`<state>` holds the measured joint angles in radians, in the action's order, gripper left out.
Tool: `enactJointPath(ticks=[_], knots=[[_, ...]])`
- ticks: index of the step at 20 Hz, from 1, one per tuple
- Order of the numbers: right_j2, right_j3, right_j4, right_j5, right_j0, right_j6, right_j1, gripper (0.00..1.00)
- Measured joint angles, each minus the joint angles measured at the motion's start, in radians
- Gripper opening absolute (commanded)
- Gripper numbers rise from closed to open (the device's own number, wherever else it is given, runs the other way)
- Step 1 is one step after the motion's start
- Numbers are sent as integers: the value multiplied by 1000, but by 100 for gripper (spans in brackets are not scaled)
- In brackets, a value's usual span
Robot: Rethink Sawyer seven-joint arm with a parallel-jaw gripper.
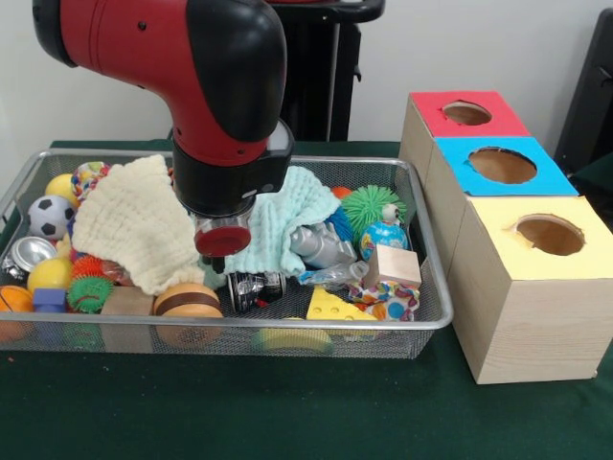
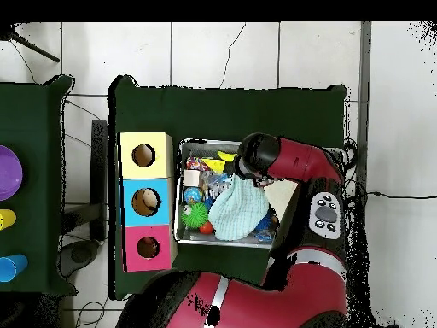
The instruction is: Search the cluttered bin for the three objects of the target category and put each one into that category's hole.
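I see a table [image 1: 287, 412] draped in dark green cloth, standing on a white tiled floor [image 2: 256, 51]. A wire bin [image 1: 421, 321] full of toys and two cloths sits beside three boxes: red [image 1: 466, 113], blue [image 1: 500, 165] and yellow [image 1: 541, 235], each with a round hole on top. The arm reaches down into the bin's middle; its gripper [image 1: 221, 251] hangs just above a small can [image 1: 255, 287], between the cream cloth [image 1: 134, 225] and the mint cloth [image 1: 283, 220]. I cannot tell whether its fingers are apart.

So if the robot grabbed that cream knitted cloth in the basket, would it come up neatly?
Probably not. The cream cloth lies draped in folds over the toys, so it looks floppy and would likely hang and sag. It seems light. Its edge covers the spiky orange ball, so lifting it might drag or roll things beneath.
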<state>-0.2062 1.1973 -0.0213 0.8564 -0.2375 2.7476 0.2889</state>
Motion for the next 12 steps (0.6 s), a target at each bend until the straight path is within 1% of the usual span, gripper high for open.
enactJointPath(ticks=[12], knots=[[0, -21, 0, 0, 0, 0, -5, 0]])
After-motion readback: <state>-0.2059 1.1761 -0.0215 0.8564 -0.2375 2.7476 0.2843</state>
